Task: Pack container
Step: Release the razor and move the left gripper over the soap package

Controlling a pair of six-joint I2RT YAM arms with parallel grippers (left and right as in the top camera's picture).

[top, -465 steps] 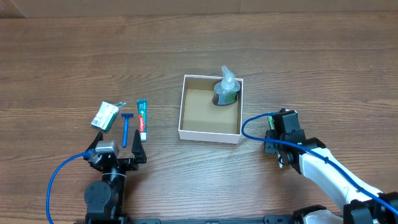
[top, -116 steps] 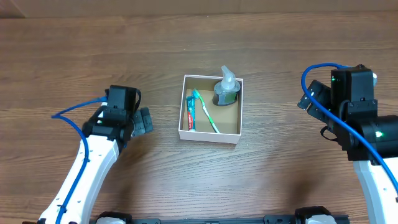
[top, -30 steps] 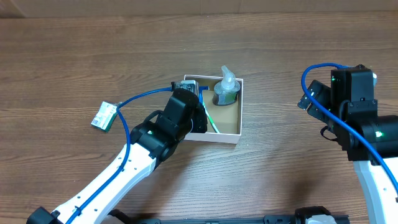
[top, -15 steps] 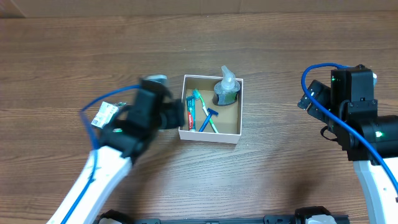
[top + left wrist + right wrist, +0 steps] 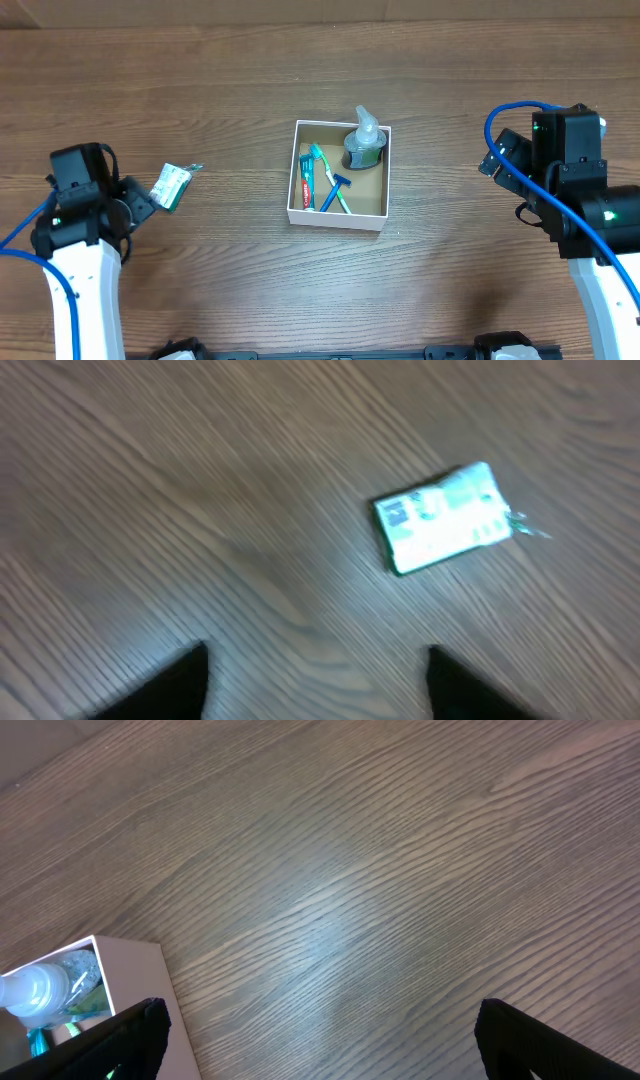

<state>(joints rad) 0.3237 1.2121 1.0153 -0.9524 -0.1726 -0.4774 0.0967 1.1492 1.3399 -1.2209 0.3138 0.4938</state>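
Observation:
The container (image 5: pixel 294 180), a white-walled square box with a brown inside, sits mid-table. Inside lie a toothpaste tube (image 5: pixel 306 186), a green toothbrush (image 5: pixel 326 176) and a blue razor (image 5: pixel 337 189), with a clear pump bottle (image 5: pixel 364 140) upright in its far right corner. A green-and-white packet (image 5: pixel 172 186) lies on the table to the left. My left gripper (image 5: pixel 143 197) hangs just left of the packet, open and empty; the left wrist view shows the packet (image 5: pixel 445 518) ahead of its fingertips (image 5: pixel 180 680). My right gripper (image 5: pixel 497 160) is open, well right of the container.
The right wrist view shows the container's corner (image 5: pixel 135 975) and the pump bottle (image 5: pixel 40 985) at lower left, beside my right gripper (image 5: pixel 320 1040). Bare wood tabletop surrounds everything. A pale strip runs along the table's far edge (image 5: pixel 200 12).
My left arm let go of the blue razor inside the container, then swung back left to a spot beside the packet. The right arm has risen and opened its gripper.

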